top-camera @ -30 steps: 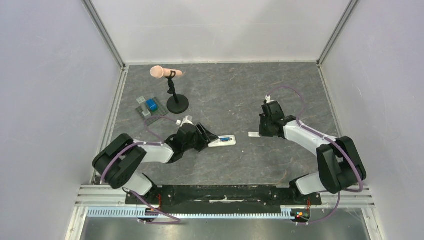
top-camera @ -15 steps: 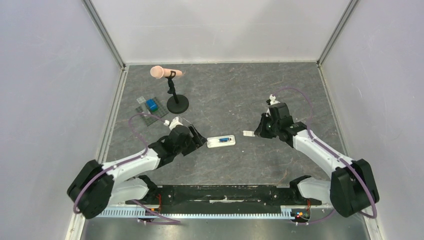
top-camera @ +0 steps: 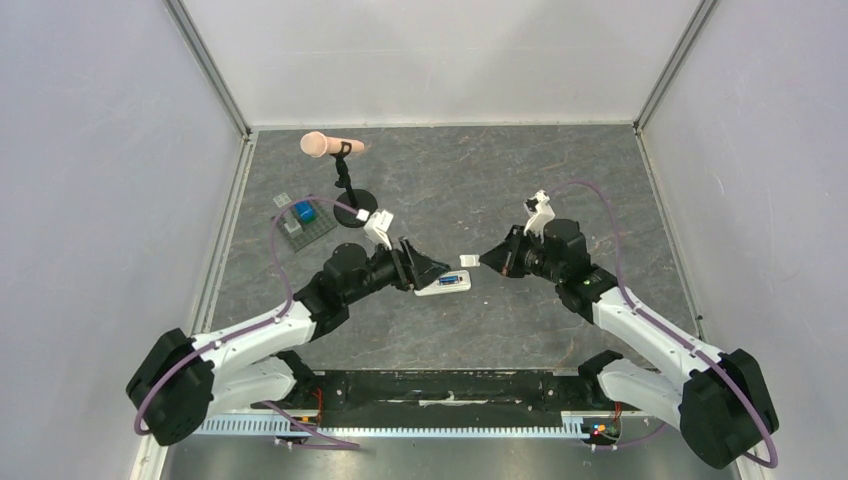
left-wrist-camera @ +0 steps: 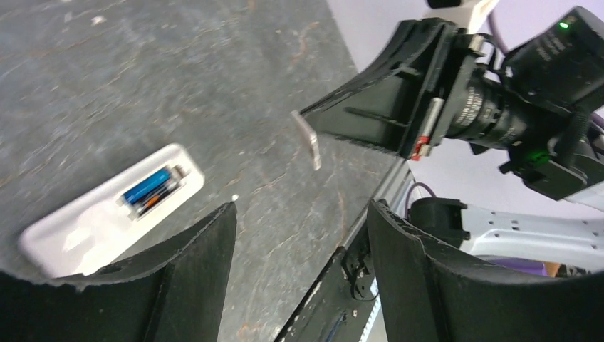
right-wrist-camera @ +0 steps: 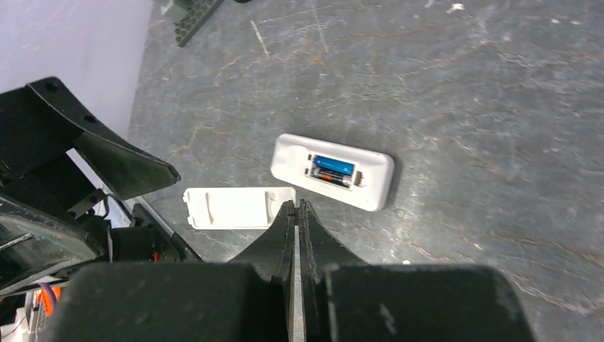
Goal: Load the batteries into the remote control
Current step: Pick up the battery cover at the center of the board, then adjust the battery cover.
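The white remote control (top-camera: 446, 284) lies back-up at the table's middle, compartment open. The bright blue battery (right-wrist-camera: 333, 164) and the dark grey one (right-wrist-camera: 329, 175) lie side by side in it; both also show in the left wrist view (left-wrist-camera: 146, 187). My right gripper (top-camera: 492, 259) is shut on the edge of a white battery cover (right-wrist-camera: 231, 207), held just right of the remote in the top view (top-camera: 468, 260). My left gripper (top-camera: 428, 268) is open and empty, its jaws wide, raised over the remote's left end (left-wrist-camera: 107, 214).
A pink microphone (top-camera: 325, 144) on a black stand (top-camera: 355, 210) stands at the back left. A blue toy brick on a grey plate (top-camera: 303, 212) lies left of it. Grey walls close in both sides.
My right gripper has carried the cover left towards the remote. My left gripper let go of the remote's left end, drew back, then rose and swung over it.
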Motion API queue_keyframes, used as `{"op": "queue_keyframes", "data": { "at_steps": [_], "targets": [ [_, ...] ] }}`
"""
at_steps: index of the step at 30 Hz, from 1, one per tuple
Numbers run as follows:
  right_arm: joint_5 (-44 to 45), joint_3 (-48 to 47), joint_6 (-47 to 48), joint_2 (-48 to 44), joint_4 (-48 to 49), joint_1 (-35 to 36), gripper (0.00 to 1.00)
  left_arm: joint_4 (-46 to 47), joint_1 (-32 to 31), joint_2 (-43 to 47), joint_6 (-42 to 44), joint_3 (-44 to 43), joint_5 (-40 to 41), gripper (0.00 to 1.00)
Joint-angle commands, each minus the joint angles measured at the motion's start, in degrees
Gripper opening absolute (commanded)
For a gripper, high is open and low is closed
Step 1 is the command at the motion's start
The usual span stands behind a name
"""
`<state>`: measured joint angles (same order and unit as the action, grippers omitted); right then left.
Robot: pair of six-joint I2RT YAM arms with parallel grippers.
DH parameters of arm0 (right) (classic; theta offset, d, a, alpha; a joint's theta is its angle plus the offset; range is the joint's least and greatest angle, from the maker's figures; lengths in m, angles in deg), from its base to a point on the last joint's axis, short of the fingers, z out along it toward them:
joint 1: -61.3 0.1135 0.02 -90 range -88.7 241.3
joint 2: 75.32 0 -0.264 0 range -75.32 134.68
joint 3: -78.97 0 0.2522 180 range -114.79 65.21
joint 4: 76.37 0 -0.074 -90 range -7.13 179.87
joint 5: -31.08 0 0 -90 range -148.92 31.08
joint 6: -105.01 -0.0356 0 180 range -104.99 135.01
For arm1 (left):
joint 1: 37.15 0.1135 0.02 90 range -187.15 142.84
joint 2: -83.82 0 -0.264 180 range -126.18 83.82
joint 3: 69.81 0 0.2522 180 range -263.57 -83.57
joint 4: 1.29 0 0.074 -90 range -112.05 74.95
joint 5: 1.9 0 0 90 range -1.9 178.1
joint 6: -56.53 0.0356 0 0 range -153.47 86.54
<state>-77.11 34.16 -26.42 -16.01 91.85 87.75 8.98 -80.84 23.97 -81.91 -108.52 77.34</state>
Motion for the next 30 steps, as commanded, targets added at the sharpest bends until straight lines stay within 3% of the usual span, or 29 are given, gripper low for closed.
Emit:
{"op": "queue_keyframes", "data": {
  "at_steps": [1, 17, 21, 26, 30],
  "targets": [
    [0.39, -1.95, -1.23, -0.72, 5.90, 2.26, 0.00, 8.50, -2.13, -3.63, 7.32, -5.34, -4.15, 0.71],
    [2.63, -5.05, -1.60, 1.20, 5.52, 5.20, 0.00, -4.38, -5.80, -9.87, 17.10, -13.70, 4.22, 0.47],
    [2.33, -5.51, -1.26, 1.43, 4.97, 5.28, 0.00, -4.70, -5.80, -10.79, 16.75, -14.34, 4.93, 0.46],
    [2.23, -5.50, -1.00, 1.39, 4.23, 5.31, 0.00, -4.03, -5.80, -11.88, 16.18, -14.99, 4.98, 0.32],
    [1.64, -5.45, -0.76, 1.29, 3.38, 5.35, 0.00, -3.64, -5.80, -12.56, 16.43, -15.50, 4.66, 0.31]
  ]
}}
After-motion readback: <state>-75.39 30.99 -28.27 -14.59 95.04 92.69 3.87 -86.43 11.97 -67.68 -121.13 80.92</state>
